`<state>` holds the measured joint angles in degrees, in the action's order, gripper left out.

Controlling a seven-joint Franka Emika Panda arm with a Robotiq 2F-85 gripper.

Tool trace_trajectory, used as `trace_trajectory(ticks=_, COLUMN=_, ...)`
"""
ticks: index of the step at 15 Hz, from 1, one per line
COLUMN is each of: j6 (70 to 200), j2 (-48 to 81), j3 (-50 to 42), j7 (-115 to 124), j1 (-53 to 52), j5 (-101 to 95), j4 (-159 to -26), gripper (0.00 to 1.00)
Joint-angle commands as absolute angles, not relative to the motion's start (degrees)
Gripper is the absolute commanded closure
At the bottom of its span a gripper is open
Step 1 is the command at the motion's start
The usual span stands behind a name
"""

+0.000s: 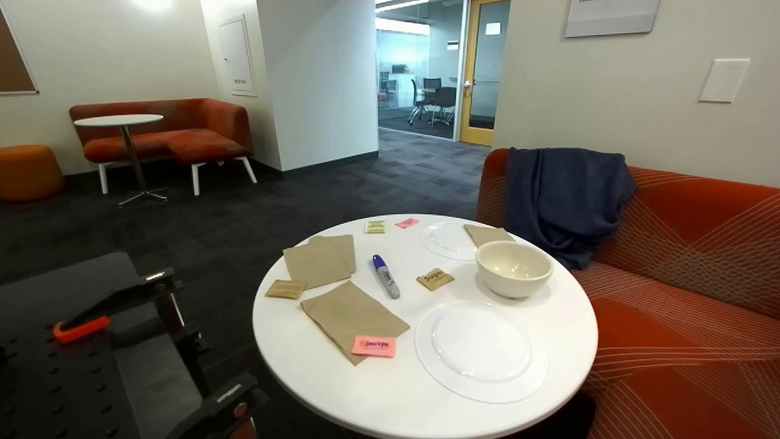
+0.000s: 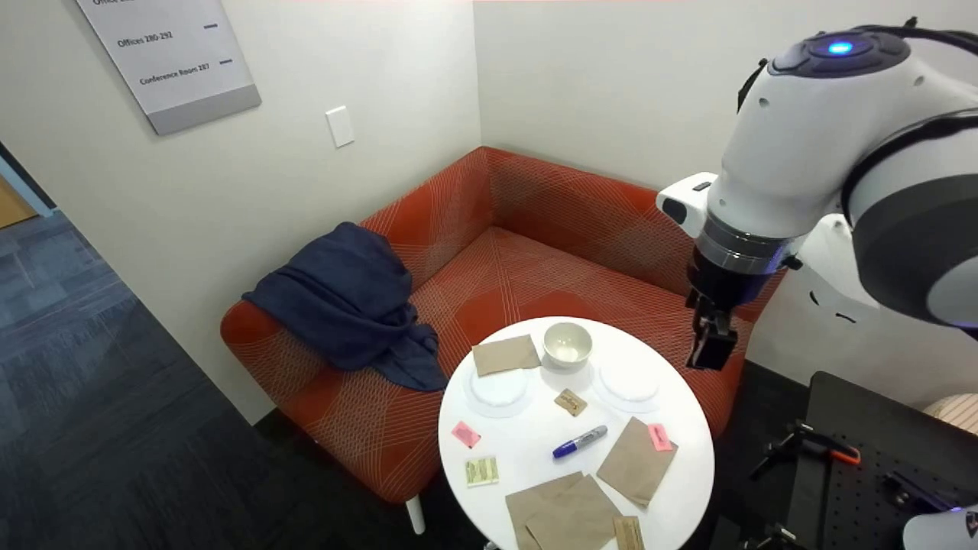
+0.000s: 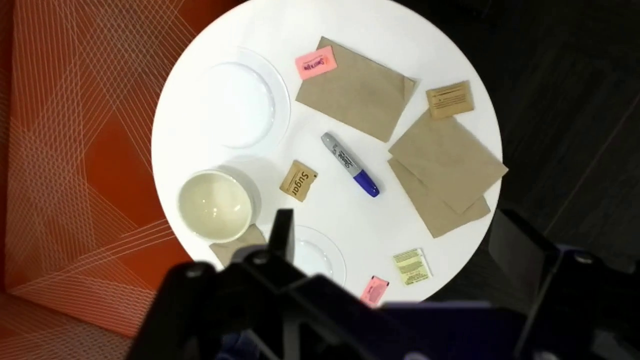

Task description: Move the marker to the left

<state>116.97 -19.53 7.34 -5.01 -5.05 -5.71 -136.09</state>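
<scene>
Lounge: one red patterned sofa (image 2: 565, 275) is filling a corner beside one round white table (image 1: 353, 390); farther off, one plain red sofa (image 1: 201, 143), one orange stool (image 1: 30, 174) and one pedestal table (image 1: 119, 120) are standing on the dark carpet (image 1: 341, 189).
Wall: one office sign (image 2: 183, 69) and one white wall plate (image 2: 340, 126) are showing in both exterior views.
Cloth: one dark blue cloth (image 2: 344, 298) is draping over an end of the patterned sofa.
Napkins: four brown napkins (image 3: 357, 97) are lying spread out; two are overlapping each other, one is bearing a pink packet (image 3: 316, 62) at its corner, one is reaching over a pale dinner plate (image 2: 500, 387).
Packets: five are lying about, two pink, two brown, one yellow-green (image 3: 412, 266).
Dinner plates: two are lying with one cream bowl (image 3: 215, 205) between them, toward the sofa's side.
Marker: one marker (image 3: 350, 164), blue cap and grey barrel, is lying flat near the table's middle, between the "Sugar" packet (image 3: 298, 181) and the napkins, near them but apart.
Arm: one white robot arm (image 2: 787, 153) is showing in an exterior view, one blue light (image 2: 840, 48) glowing on it.
Claw: in the wrist view one gripper (image 3: 393, 220) is holding its jaws wide apart; in an exterior view it is hanging below the arm, near the table.
Clamp: one orange-handled clamp (image 2: 844, 456) is sitting at a black platform's (image 2: 863, 405) edge.
</scene>
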Motion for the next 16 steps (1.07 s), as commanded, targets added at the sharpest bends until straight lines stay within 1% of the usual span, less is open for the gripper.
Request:
trace_trajectory(ticks=1, j6=126.69, j2=-20.43, j3=4.96, j7=-11.54, j1=-5.5, j5=-8.4, j4=-142.79, gripper=0.0)
trace_trajectory(ticks=5, j6=137.16, j2=-18.57, j3=2.52, j7=-17.77, j1=-5.44, j5=-9.2, j4=-148.6, gripper=0.0)
trace_trajectory(ticks=9, j6=142.9, j2=-15.46, j3=-0.25, j7=-25.42, j1=-5.77, j5=-7.57, j4=-152.0, gripper=0.0)
trace_trajectory(ticks=13, j6=145.48, j2=-11.19, j3=-2.03, j7=-30.84, j1=-5.67, j5=-6.54, j4=-152.55, gripper=0.0)
trace_trajectory(ticks=14, j6=143.56, j2=-13.25, j3=-0.93, j7=-27.89, j1=-5.09, j5=-7.9, j4=-152.66, gripper=0.0)
trace_trajectory(ticks=16, j6=143.61, j2=-12.37, j3=-1.0, j7=-28.16, j1=-4.99, j5=-7.81, j4=-152.63, gripper=0.0)
